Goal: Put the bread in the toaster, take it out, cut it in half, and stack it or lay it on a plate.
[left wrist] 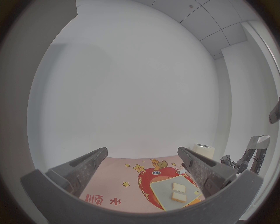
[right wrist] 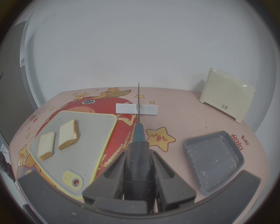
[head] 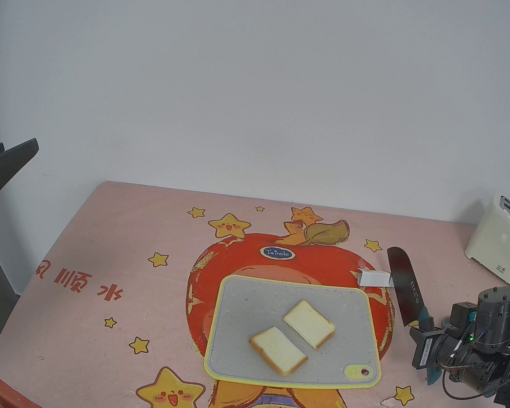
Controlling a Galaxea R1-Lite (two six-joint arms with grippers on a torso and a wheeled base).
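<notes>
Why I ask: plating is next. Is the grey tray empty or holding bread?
Empty: the grey tray holds only scattered crumbs; both bread halves lie on the cutting board.

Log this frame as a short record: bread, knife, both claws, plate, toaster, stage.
bread halves: two, lying apart on the cutting board
knife: held in right claw, blade pointing at white block
left claw: open, empty, raised left of the table
plate: grey, no bread on it
toaster: far right of table
stage: bread cut, plating not yet done
</notes>
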